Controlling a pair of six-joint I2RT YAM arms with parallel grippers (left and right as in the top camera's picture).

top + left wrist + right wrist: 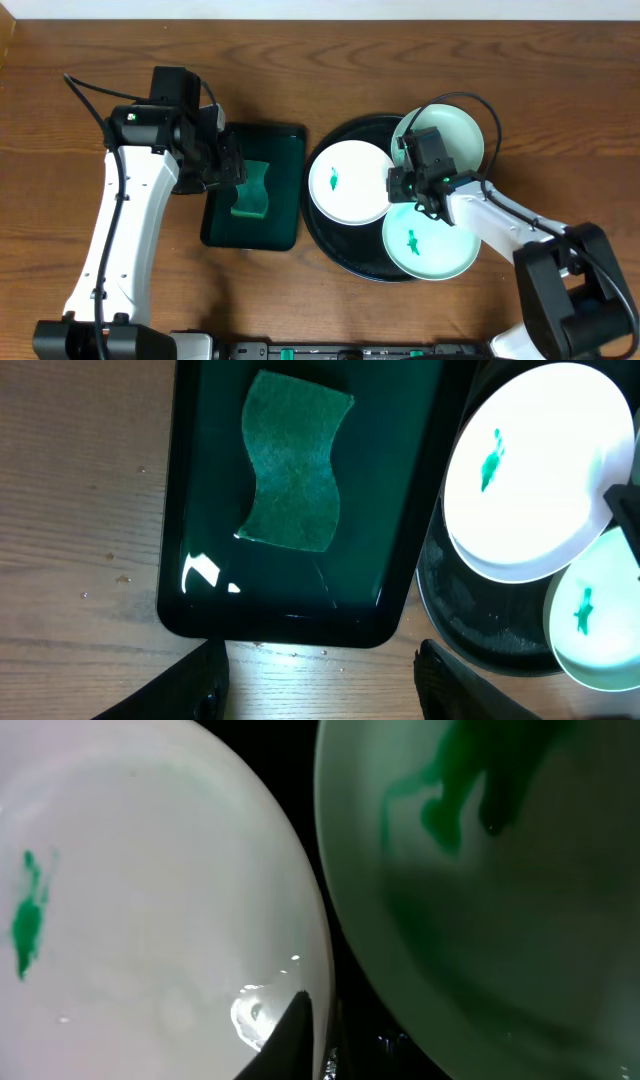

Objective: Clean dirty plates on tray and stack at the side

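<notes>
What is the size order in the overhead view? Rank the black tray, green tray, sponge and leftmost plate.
Largest to smallest:
1. black round tray
2. green rectangular tray
3. leftmost plate
4. sponge

no legible writing, no labels, brands, numbers or signs in any view

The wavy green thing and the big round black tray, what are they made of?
The wavy green thing looks like a scrubbing pad or sponge. It is dull and fuzzy, with no shine. The round black tray is probably glossy plastic, though it could be lacquered. Its smooth surface catches the light, but the look alone can't settle which.
</notes>
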